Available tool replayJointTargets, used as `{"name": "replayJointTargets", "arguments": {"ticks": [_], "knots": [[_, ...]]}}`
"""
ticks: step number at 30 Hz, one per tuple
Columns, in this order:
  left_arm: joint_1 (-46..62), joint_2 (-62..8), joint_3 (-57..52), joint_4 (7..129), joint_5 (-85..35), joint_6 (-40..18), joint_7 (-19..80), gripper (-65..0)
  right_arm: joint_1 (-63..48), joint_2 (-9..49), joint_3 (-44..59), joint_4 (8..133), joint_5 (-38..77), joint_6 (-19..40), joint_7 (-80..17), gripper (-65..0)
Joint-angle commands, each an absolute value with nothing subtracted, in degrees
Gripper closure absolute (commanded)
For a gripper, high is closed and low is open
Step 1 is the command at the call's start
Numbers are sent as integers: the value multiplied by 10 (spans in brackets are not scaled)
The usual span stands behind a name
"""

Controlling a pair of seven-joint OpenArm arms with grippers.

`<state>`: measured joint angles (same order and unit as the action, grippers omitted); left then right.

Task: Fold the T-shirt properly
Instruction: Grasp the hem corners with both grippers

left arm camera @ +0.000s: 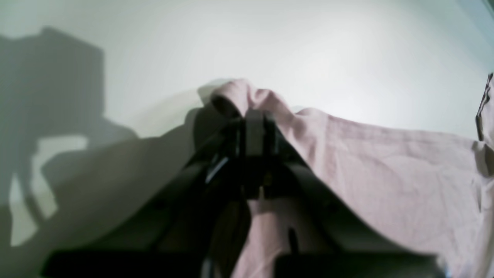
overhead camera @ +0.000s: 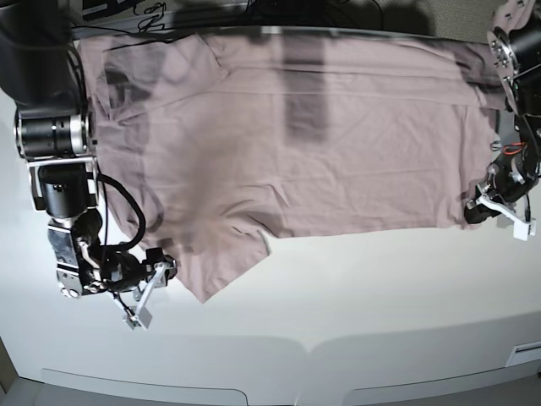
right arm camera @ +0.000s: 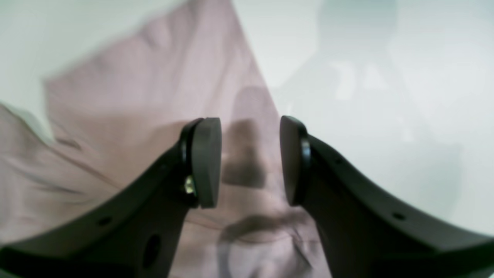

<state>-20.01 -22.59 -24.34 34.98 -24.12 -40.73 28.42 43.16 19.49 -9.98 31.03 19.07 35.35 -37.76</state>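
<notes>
The dusty pink T-shirt [overhead camera: 321, 144] lies spread flat across the white table, wrinkled, with one sleeve pointing toward the front left. In the base view my left gripper [overhead camera: 470, 211] sits at the shirt's right lower corner. The left wrist view shows that gripper [left arm camera: 251, 114] shut on a bunched pinch of the T-shirt [left arm camera: 386, 173], which is raised a little off the table. My right gripper [overhead camera: 169, 269] is at the sleeve's edge on the left. In the right wrist view it [right arm camera: 251, 162] stands open above the T-shirt [right arm camera: 135, 96], with nothing between its pads [right arm camera: 206, 162].
The white table [overhead camera: 355, 313] runs bare from the shirt to its front edge. Dark cables [overhead camera: 152, 13] lie along the back edge behind the shirt. The right arm's body [overhead camera: 55, 135] stands over the shirt's left side.
</notes>
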Motion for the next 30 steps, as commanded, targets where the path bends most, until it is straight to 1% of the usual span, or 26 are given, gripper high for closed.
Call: {"name": "replayJointTargets", "arguments": {"ticks": [1, 8, 13, 19, 21, 26, 30], "knots": [[-204, -235, -243, 352, -225, -400, 299, 0, 455, 195, -98, 313, 187, 354, -358, -257], [-198, -235, -243, 352, -225, -400, 297, 0, 455, 178, -98, 257, 83, 329, -288, -257], [-198, -235, -243, 352, -225, -400, 291, 0, 456, 177, -98, 223, 25, 311, -228, -257], [-198, -235, -243, 352, -225, -400, 288, 0, 456, 178, -98, 223, 16, 309, -223, -257], [-198, -235, -243, 352, -225, -400, 288, 0, 457, 180, -98, 223, 17, 300, -223, -257], [-198, -235, -243, 352, -225, -400, 286, 0, 476, 180, -98, 223, 48, 301, -223, -257], [-198, -235, -243, 352, -225, -400, 286, 0, 495, 180, -98, 223, 51, 301, -233, -257]]}}
